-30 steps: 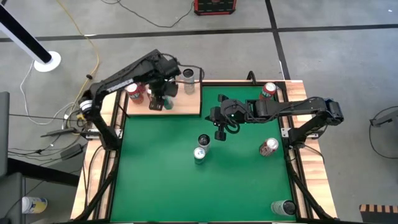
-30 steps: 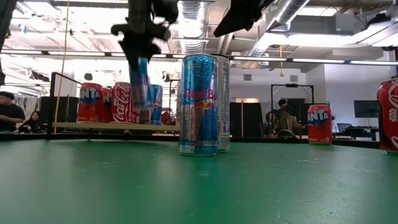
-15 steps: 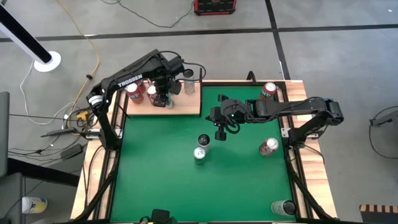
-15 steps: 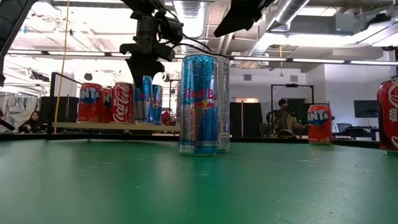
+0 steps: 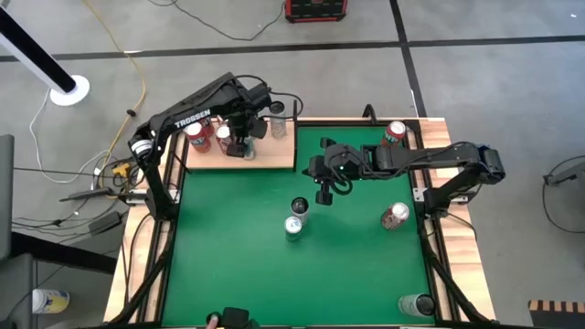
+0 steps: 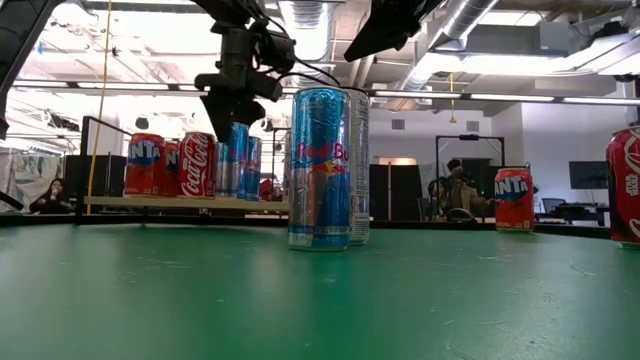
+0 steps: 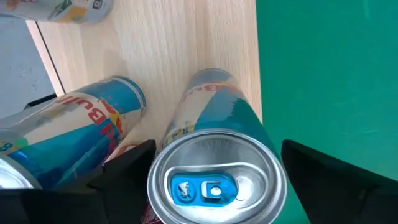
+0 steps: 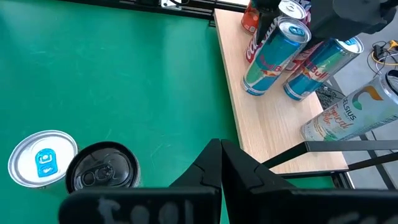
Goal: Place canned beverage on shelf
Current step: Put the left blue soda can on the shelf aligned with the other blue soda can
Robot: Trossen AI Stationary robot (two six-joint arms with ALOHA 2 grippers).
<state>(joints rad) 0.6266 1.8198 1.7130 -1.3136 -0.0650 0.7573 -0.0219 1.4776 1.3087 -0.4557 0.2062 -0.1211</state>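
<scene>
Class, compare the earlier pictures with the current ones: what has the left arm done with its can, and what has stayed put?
The left gripper carried the slim blue can back and down onto the shelf beside the other cans, then spread its fingers clear of it. The right gripper, shut over the green tabletop, and the remaining cans did not move.

Overhead cam's looking straight down, low one's peeking level across; both are catching the shelf point(image 5: 239, 155) cans.
</scene>
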